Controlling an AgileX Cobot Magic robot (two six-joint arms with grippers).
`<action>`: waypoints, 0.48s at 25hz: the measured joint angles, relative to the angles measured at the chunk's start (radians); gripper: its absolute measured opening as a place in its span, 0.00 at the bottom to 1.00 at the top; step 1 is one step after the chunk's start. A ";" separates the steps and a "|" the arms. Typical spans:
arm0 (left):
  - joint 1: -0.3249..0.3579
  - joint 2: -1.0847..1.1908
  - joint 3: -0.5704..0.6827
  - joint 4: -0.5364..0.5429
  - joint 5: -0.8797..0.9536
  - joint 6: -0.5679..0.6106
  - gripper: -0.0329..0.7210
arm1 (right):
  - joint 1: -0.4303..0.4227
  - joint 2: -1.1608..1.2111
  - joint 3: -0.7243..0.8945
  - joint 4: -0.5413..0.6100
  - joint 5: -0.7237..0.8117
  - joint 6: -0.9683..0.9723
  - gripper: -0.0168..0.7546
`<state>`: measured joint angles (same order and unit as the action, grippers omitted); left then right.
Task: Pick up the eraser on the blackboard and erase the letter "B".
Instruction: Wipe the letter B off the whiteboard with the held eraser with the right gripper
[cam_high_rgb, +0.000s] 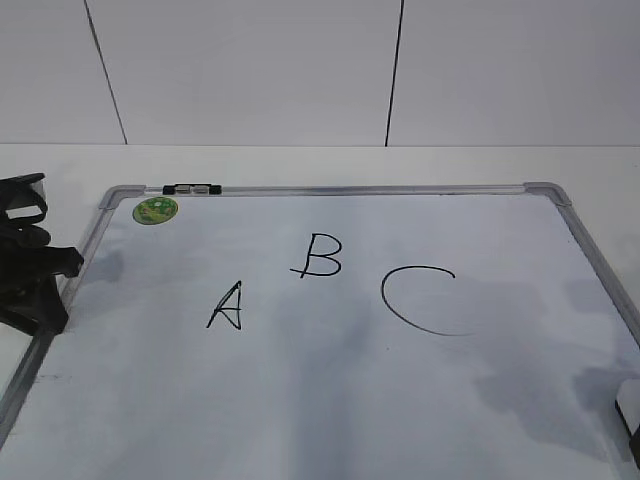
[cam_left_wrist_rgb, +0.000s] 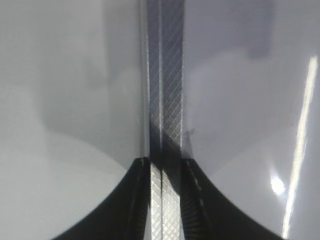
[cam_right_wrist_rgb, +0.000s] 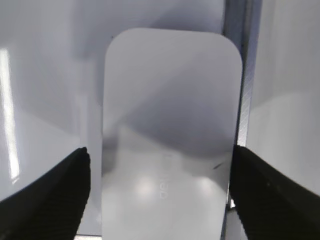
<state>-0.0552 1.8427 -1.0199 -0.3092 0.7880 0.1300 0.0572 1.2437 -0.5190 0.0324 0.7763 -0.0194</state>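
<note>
The right gripper (cam_right_wrist_rgb: 160, 200) has wide jaws around the eraser (cam_right_wrist_rgb: 170, 130). The left gripper (cam_left_wrist_rgb: 165, 170) has jaws shut.

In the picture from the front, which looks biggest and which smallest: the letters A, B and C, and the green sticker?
Largest to smallest, as they appear:
1. letter C
2. letter A and letter "B", too alike to rank, and the A lies nearer the camera
3. green sticker, farthest back, so possibly understated

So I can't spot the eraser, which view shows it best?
The right wrist view: the eraser fills the frame between the open right pincer fingers. The exterior view shows only part of it, and the left wrist view does not show it.
</note>
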 joint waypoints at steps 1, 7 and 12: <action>0.000 0.000 0.000 0.000 0.000 0.000 0.24 | 0.000 0.007 0.000 0.000 -0.007 0.002 0.90; 0.000 0.000 0.000 0.000 0.000 0.000 0.24 | 0.000 0.044 -0.006 0.000 -0.016 0.019 0.90; 0.000 0.000 -0.002 0.000 0.000 0.000 0.24 | 0.000 0.053 -0.006 0.000 -0.018 0.029 0.90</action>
<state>-0.0552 1.8427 -1.0214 -0.3092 0.7880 0.1300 0.0572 1.2963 -0.5252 0.0324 0.7586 0.0097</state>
